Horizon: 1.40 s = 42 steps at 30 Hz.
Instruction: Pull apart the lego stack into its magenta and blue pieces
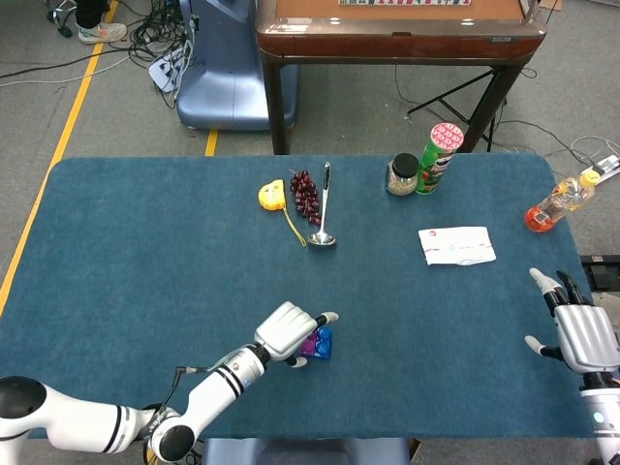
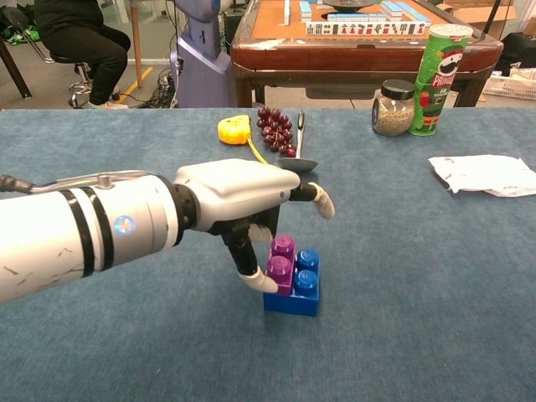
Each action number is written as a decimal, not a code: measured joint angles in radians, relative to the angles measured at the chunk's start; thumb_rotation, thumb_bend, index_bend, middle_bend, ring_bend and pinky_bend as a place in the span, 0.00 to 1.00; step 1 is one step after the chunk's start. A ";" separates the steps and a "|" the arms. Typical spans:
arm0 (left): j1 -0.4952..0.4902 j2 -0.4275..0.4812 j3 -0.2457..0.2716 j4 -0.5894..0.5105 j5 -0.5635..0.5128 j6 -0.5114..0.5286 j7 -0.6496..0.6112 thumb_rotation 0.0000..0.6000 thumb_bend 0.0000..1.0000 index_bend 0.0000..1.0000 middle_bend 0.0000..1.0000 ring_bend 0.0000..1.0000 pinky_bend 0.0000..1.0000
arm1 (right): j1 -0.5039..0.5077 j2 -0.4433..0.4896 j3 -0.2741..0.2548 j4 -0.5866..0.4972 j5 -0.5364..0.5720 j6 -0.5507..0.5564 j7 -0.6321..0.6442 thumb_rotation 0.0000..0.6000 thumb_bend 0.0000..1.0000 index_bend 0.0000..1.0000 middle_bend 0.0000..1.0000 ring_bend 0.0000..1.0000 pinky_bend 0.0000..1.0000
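Approach step: left hand [image 2: 243, 201], fingers spread and holding nothing, poised over the small magenta-on-blue plastic lego stack [image 2: 291, 274]; thumb tip beside the magenta piece. Next: close on magenta

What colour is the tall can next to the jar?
Green, with a red-and-white patterned top. The tall can shows best in the chest view, beside the jar.

A lab: cables [image 1: 155, 39] on taped floor; mahjong table [image 1: 397, 29] behind.
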 measured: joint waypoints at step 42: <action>-0.104 -0.054 0.040 0.069 -0.153 0.041 0.085 1.00 0.01 0.33 1.00 0.97 1.00 | -0.002 -0.018 -0.006 0.031 0.005 -0.012 0.024 1.00 0.00 0.11 0.21 0.19 0.41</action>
